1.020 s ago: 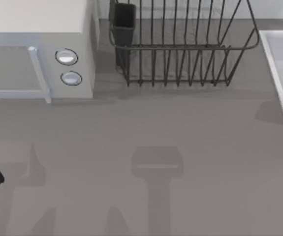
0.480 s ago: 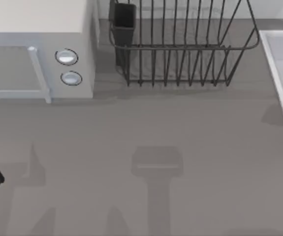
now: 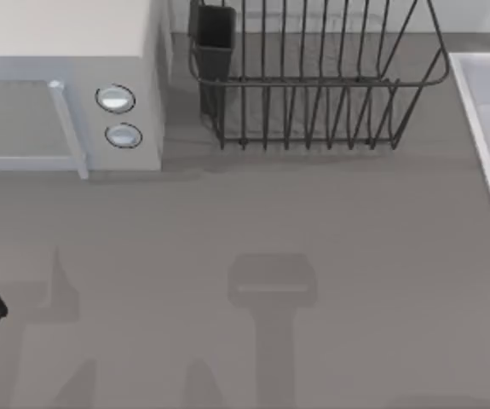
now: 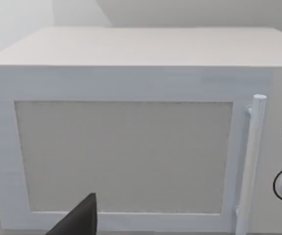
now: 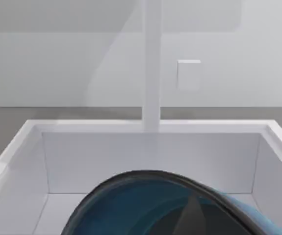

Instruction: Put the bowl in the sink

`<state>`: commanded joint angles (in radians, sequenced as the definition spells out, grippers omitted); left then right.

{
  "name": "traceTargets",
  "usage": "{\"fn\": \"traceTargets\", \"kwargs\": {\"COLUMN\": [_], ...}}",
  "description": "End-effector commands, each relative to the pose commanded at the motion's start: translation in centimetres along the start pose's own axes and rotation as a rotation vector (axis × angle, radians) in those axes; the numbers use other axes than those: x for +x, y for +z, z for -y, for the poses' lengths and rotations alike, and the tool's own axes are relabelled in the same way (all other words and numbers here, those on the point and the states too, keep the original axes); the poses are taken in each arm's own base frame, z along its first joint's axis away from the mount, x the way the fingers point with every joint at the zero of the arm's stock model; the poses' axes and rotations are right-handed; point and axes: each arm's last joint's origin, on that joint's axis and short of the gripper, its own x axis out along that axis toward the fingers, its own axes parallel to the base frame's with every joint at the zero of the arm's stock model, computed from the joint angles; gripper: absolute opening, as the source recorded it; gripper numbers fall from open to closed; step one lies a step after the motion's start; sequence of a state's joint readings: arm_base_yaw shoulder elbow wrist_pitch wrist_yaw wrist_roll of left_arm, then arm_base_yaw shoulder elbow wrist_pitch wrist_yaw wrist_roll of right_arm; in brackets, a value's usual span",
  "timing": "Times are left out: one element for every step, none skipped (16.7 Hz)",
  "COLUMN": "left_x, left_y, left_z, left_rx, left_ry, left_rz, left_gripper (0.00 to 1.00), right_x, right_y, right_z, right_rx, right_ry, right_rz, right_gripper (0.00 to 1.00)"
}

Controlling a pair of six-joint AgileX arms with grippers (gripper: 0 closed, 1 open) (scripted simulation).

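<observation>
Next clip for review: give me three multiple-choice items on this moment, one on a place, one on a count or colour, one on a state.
1. In the right wrist view, the bowl is seen over:
A. the dish rack
B. the sink
C. the microwave top

2. Knobs on the microwave front:
A. one
B. two
C. four

3. The microwave door is:
A. shut
B. wide open
C. removed

Answers: 1 B, the white basin walls frame the blue bowl; 2 B, two round knobs sit stacked beside the handle; 3 A, the door lies flush in the left wrist view.
</observation>
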<state>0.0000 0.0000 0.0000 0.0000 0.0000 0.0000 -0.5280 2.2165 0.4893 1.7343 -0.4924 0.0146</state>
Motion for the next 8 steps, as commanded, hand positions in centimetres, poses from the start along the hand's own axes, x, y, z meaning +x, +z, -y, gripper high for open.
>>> {"fn": "traceTargets", "kwargs": {"left_x": [0.0, 0.0, 0.0, 0.0, 0.0, 0.0, 0.0, 0.0], "left_y": [0.0, 0.0, 0.0, 0.0, 0.0, 0.0, 0.0, 0.0], "left_z": [0.0, 0.0, 0.0, 0.0, 0.0, 0.0, 0.0, 0.0], "left_rx": [0.0, 0.0, 0.0, 0.0, 0.0, 0.0, 0.0, 0.0], "left_ry": [0.0, 0.0, 0.0, 0.0, 0.0, 0.0, 0.0, 0.0], "left_rz": [0.0, 0.0, 0.0, 0.0, 0.0, 0.0, 0.0, 0.0], "left_gripper": [1.0, 1.0, 1.0, 1.0, 1.0, 1.0, 1.0, 1.0], "right_x": [0.0, 0.0, 0.0, 0.0, 0.0, 0.0, 0.0, 0.0], "right_y": [0.0, 0.0, 0.0, 0.0, 0.0, 0.0, 0.0, 0.0], "right_z": [0.0, 0.0, 0.0, 0.0, 0.0, 0.0, 0.0, 0.0], "right_rx": [0.0, 0.0, 0.0, 0.0, 0.0, 0.0, 0.0, 0.0], "right_ry": [0.0, 0.0, 0.0, 0.0, 0.0, 0.0, 0.0, 0.0], "right_rz": [0.0, 0.0, 0.0, 0.0, 0.0, 0.0, 0.0, 0.0], "right_gripper": [0.75, 0.83, 0.9, 0.98, 1.0, 1.0, 1.0, 1.0]}}
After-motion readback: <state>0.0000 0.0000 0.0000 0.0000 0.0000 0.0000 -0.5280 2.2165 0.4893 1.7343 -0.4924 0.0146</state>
